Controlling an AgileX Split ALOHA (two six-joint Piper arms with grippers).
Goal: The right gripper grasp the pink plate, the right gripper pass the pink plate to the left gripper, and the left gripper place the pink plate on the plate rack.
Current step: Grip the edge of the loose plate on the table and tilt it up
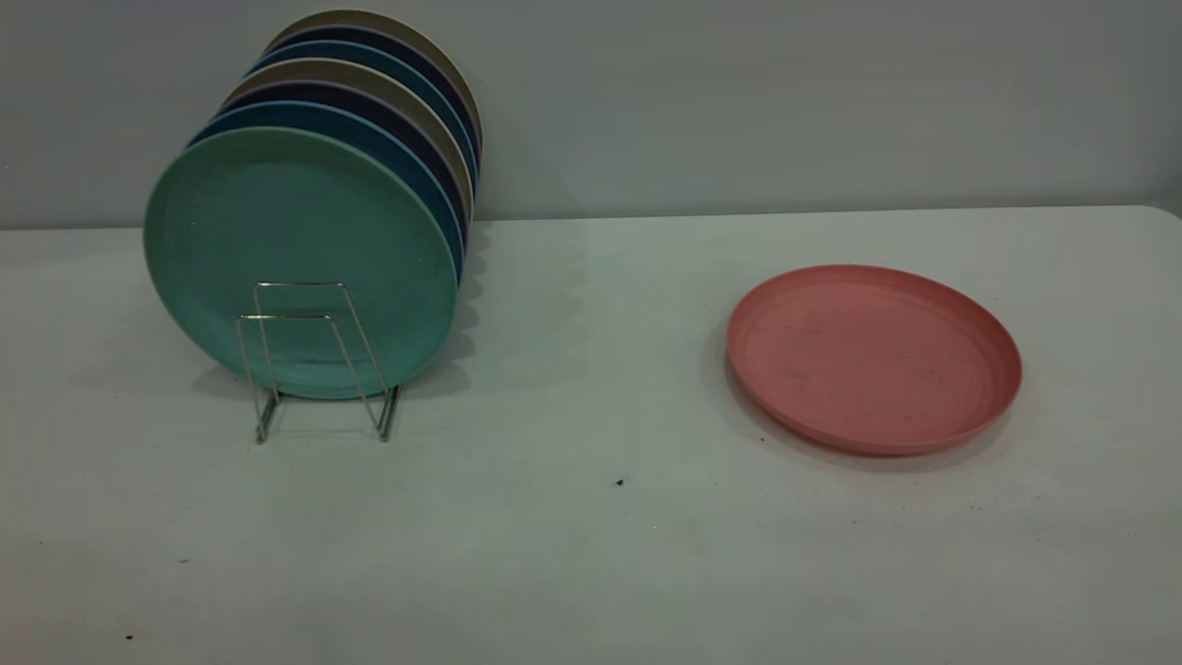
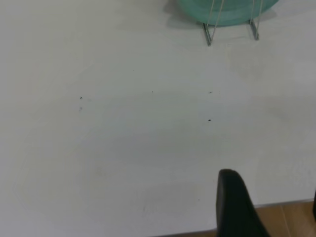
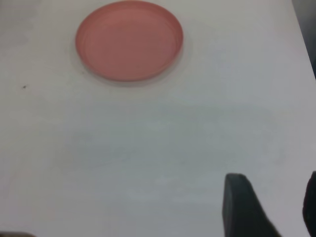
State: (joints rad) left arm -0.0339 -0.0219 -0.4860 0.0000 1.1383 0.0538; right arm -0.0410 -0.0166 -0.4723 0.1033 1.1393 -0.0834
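The pink plate (image 1: 873,356) lies flat on the white table at the right; it also shows in the right wrist view (image 3: 129,39). The silver wire plate rack (image 1: 314,360) stands at the left, the gap between its two front loops empty; its feet show in the left wrist view (image 2: 231,29). Neither arm shows in the exterior view. My right gripper (image 3: 271,197) is open and empty, well short of the pink plate. My left gripper (image 2: 269,197) is open and empty over the table's near edge, far from the rack.
A teal-green plate (image 1: 295,259) stands upright in the rack, with several blue, dark and beige plates (image 1: 369,92) stacked behind it. The white table (image 1: 591,517) ends at a grey wall behind. A wooden floor (image 2: 286,219) shows past the table edge.
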